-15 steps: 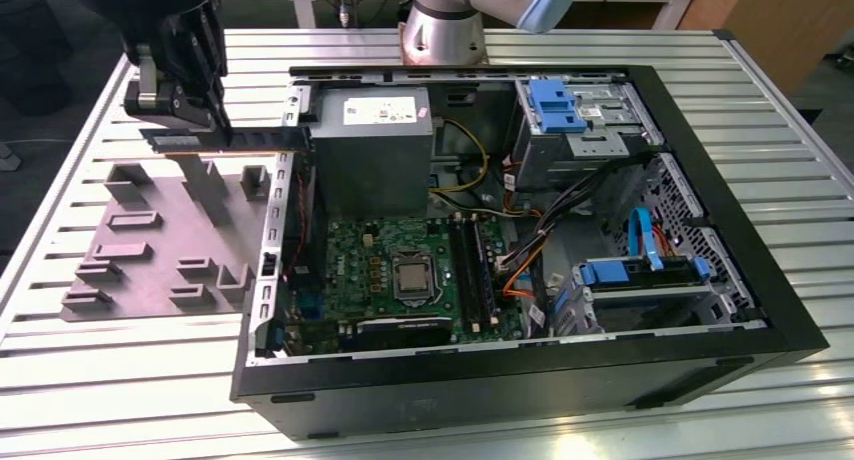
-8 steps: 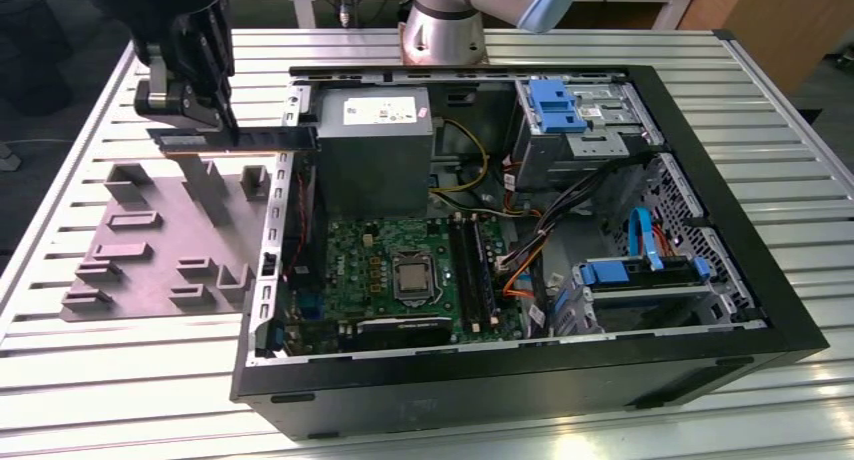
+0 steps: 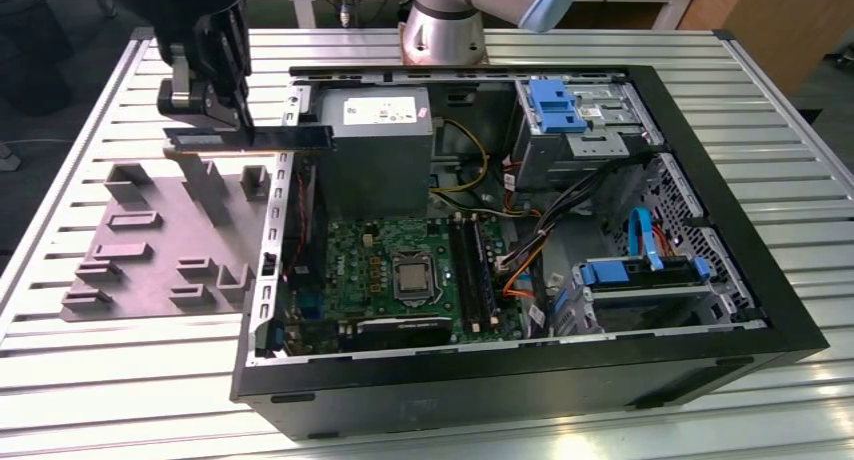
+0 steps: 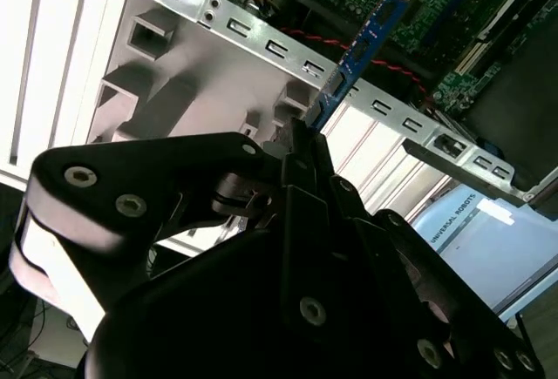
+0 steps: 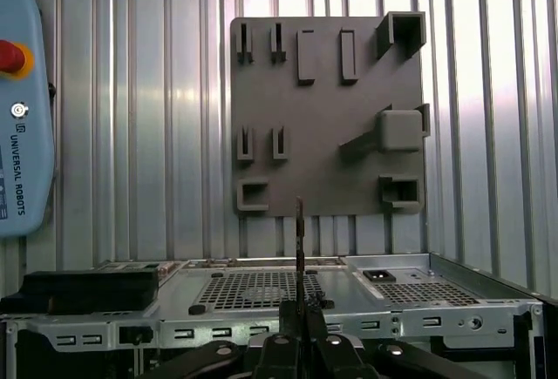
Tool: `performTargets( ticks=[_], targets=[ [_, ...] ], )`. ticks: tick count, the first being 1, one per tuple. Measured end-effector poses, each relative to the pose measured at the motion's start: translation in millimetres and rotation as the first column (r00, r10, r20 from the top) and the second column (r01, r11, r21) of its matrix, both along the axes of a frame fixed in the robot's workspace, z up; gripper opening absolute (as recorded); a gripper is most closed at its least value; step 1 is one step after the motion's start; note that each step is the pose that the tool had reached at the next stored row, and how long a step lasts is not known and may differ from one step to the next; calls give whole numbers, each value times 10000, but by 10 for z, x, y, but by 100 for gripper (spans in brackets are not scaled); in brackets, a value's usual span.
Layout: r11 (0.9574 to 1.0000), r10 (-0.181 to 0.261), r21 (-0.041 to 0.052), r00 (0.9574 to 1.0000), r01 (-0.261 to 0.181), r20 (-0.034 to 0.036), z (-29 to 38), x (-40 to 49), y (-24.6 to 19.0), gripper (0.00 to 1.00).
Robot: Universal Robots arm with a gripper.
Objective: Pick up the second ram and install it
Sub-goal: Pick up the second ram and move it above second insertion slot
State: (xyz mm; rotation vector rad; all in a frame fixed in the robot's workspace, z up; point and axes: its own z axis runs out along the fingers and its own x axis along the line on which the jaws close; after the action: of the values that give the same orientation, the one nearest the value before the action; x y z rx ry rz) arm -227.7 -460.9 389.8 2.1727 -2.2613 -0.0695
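Gripper (image 3: 220,128) closed on the second ram (image 3: 296,137), held above the computer case's wall (image 3: 274,230) beside the grey holder (image 3: 147,242); a sound carry likely needs it level, wall-clear and parallel to the memory slots (image 3: 475,270).

Your arm: a silver-grey metal tube (image 3: 441,30) with a pale blue joint cap (image 3: 550,0).
Your matt black gripper (image 4: 305,135) has chunky linkage bars studded with round silver-ringed screws (image 4: 80,175).
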Motion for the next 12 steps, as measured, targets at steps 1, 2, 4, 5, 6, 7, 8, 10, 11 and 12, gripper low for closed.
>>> performTargets(
  ticks=[1, 2, 4, 5, 6, 7, 8, 10, 11, 12],
  targets=[
    [10000, 0, 0, 10000, 0, 0, 0, 12, 0, 14],
    [10000, 0, -1, 10000, 0, 0, 0, 24, 0, 14],
    [10000, 0, 0, 10000, 0, 0, 0, 46, 0, 14],
    [10000, 0, 0, 10000, 0, 0, 0, 58, 0, 14],
    [10000, 0, 0, 10000, 0, 0, 0, 69, 0, 14],
    [10000, 0, -1, 10000, 0, 0, 0, 80, 0, 14],
    [10000, -1, 0, 10000, 1, 0, 0, 91, 0, 14],
    [10000, 0, 0, 10000, 0, 0, 0, 113, 0, 14],
    [10000, 0, 0, 10000, 0, 0, 0, 124, 0, 14],
    [10000, -1, 0, 10000, 1, 0, 0, 134, 0, 14]
  ],
)
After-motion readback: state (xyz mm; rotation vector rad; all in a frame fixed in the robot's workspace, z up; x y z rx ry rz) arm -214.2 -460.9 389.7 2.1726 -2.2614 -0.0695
